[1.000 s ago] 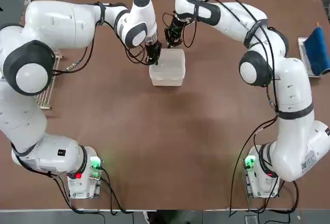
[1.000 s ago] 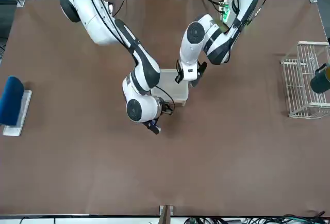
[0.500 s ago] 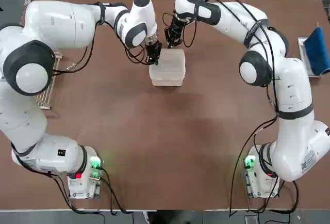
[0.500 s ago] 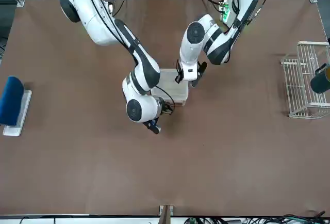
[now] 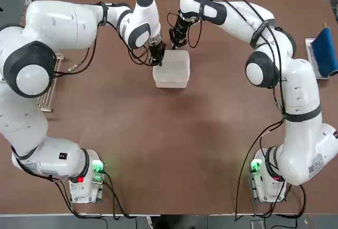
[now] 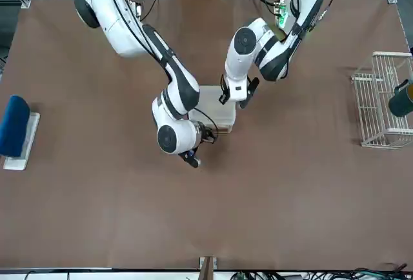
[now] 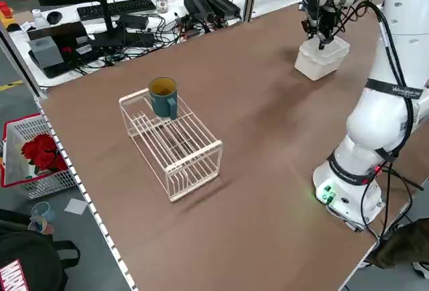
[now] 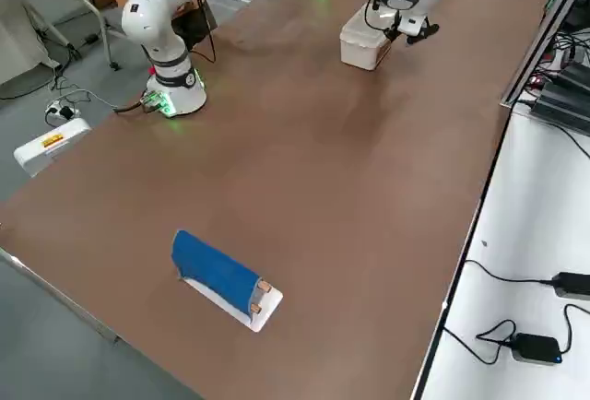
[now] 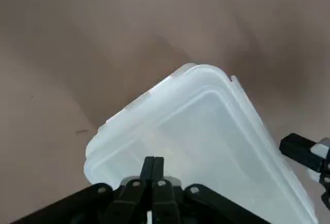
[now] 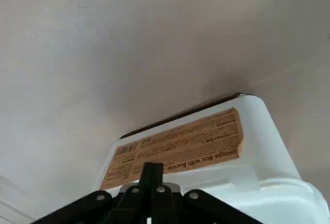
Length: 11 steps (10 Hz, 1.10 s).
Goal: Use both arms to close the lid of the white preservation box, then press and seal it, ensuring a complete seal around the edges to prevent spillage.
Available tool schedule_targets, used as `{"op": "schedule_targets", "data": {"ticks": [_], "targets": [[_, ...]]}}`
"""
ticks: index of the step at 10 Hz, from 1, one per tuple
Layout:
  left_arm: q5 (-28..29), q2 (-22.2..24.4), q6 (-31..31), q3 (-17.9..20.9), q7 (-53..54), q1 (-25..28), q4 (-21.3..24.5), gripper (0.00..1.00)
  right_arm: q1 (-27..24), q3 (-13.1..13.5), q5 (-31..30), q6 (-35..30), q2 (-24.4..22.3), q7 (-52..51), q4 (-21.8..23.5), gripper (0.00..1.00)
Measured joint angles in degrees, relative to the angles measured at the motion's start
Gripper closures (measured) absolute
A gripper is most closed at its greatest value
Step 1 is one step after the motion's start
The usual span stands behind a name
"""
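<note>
The white preservation box (image 5: pixel 171 70) sits at the far middle of the table with its lid (image 9: pixel 206 131) lying flat on it. My left gripper (image 5: pixel 157 58) is shut, its tips (image 9: pixel 153 163) down on the lid near the box's far-left corner. Shut too, my right gripper (image 5: pixel 175 42) hangs at the box's far edge, its tips (image 10: pixel 152 170) just above the rim over the wall with the orange label (image 10: pixel 180 146). In the front view the box (image 6: pixel 216 109) lies between both wrists. Neither gripper holds anything.
A white wire rack (image 7: pixel 175 140) carrying a teal mug (image 7: pixel 163 96) stands at the table's left edge, partly under the left arm (image 5: pixel 50 89). A blue object on a white base (image 8: pixel 218 273) lies at the right edge. Cables and equipment line the far side.
</note>
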<state>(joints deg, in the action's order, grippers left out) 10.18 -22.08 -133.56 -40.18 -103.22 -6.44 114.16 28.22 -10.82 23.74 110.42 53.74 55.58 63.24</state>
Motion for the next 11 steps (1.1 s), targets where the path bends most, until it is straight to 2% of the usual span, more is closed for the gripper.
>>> {"op": "schedule_targets", "data": {"ticks": [11], "targets": [[0.0, -0.4, -1.5, 0.8, -0.2, 0.1, -0.5, 0.99, -0.2, 0.0, -0.4, -1.7, -0.2, 0.0, -0.4, 0.99]]}}
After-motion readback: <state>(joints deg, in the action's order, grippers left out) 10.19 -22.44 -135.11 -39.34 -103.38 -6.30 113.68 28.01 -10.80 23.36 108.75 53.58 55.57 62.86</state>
